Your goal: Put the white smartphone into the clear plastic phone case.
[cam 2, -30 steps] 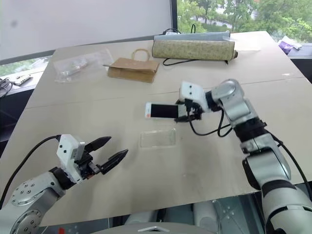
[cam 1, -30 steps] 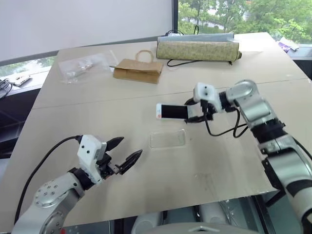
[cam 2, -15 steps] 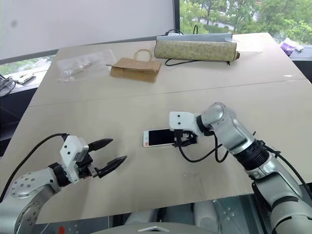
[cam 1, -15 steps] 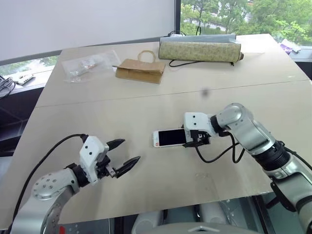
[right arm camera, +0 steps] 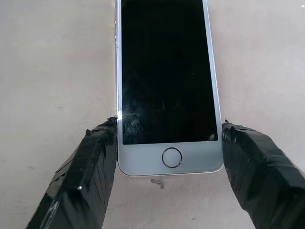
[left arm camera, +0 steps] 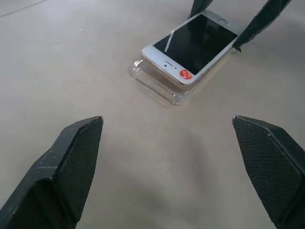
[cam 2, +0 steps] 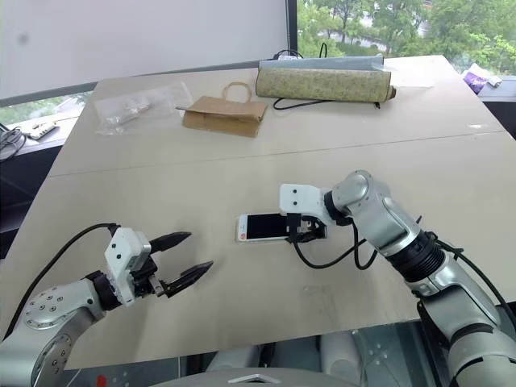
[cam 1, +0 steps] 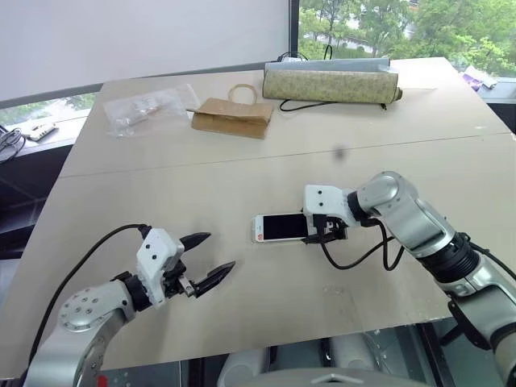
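Daylight from the window fell on a pale wooden table point(cam 1: 161, 173), where, in the head views, the right gripper point(cam 1: 317, 229) held the white smartphone point(cam 1: 280, 227) by its home-button end, the phone's long axis running straight out from the fingertips toward the robot's left. The left gripper point(cam 1: 207, 260) hovered well apart on the phone's far side, its fingers spread wide and empty, pointing toward the phone; the right arm was plainly the nearer. Beyond both grippers lay a crinkly clear bag point(cam 1: 145, 109), a brown paper bag point(cam 1: 230, 117) and a patterned pouch point(cam 1: 330, 83). In the left wrist view, the phone sat screen-up directly above the clear plastic phone case point(left arm camera: 159, 86), its near end resting on or just over the shell's rim, apparently not yet pressed in. In the right wrist view, the two black fingers point(right arm camera: 86, 179) pinched the phone's long edges beside the home button, screen up. The coming move seemed to turn on pressing the phone squarely down, its long axis kept in line with the case beneath it.
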